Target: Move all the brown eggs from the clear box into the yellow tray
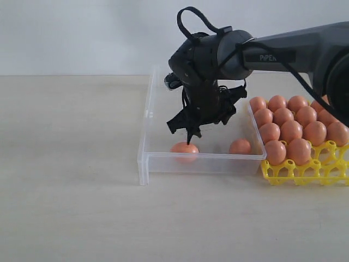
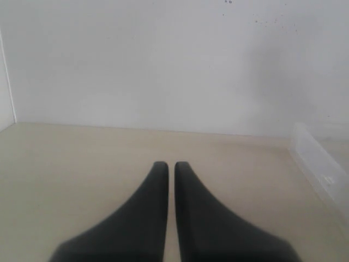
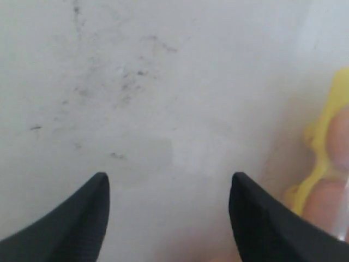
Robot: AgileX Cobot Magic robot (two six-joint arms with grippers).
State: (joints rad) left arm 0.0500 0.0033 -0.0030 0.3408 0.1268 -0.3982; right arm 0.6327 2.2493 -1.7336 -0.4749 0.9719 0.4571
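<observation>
Pale surface (image 1: 71, 207) meets a white wall (image 1: 82, 33). Right end effector (image 3: 169, 183) gapes empty over the clear box (image 1: 218, 162); left end effector (image 2: 170, 166) closed, empty

I counted two eggs (image 1: 185, 148) lying in the one clear box (image 1: 146, 136). The single yellow tray (image 1: 305, 170) beside it held fourteen more, as near as I could tell: three rows of four, though the far corner egg was half hidden behind the arm (image 1: 283, 52), and two in the front row. That made sixteen eggs altogether. Two cups at the front of the tray showed bare yellow. There was one box, one tray, and one arm reaching over them.
</observation>
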